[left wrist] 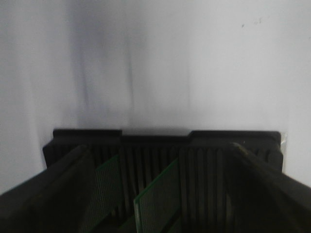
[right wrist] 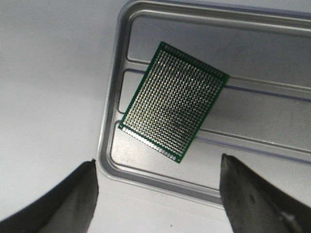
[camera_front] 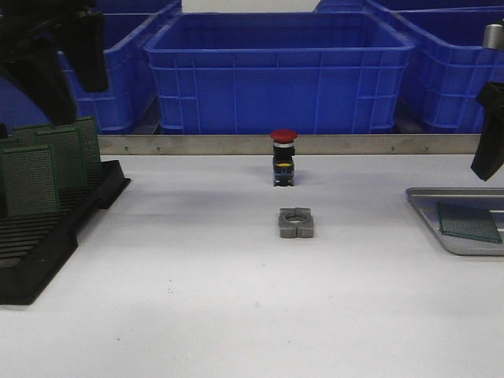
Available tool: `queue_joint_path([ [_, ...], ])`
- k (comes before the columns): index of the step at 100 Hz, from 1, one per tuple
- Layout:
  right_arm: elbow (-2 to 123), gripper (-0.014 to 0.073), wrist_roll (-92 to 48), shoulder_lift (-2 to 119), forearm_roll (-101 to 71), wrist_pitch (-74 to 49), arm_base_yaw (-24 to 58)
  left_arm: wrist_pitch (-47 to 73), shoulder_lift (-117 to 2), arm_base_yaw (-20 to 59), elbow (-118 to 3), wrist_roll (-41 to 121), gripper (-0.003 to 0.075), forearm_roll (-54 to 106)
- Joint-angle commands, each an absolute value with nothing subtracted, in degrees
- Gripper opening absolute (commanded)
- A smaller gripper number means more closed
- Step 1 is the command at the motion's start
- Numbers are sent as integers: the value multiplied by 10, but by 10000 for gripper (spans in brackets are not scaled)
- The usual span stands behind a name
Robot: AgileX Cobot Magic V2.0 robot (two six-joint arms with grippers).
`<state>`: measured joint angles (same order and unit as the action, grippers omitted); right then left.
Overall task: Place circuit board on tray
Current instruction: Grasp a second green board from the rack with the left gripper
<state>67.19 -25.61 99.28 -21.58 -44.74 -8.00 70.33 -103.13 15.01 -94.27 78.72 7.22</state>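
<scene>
One circuit board (right wrist: pixel 174 99) is laid flat on the tray (right wrist: pixel 160 182).
Right gripper (right wrist: pixel 158 204) is held spread and empty above it; left gripper (left wrist: pixel 160 194) is spread over the rack (camera_front: pixel 47 236).

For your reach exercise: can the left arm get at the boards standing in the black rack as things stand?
Probably yes. The left gripper hangs open right above the rack, fingers either side of the upright boards, and nothing lies between them.
</scene>
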Motion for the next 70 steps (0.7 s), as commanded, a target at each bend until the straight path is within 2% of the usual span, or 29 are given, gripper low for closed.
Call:
queue_joint_path([
  [1,689,537,-258,964,-227,-432,-83,731,-1007,117,-960,769,512,82],
  [22,689,537,-258,964,-239,-429,-83,731,-1034,52,-960,765,512,156],
  [70,689,537,-258,964,-239,-427,-83,728,-1119,47,-960,765,512,141],
])
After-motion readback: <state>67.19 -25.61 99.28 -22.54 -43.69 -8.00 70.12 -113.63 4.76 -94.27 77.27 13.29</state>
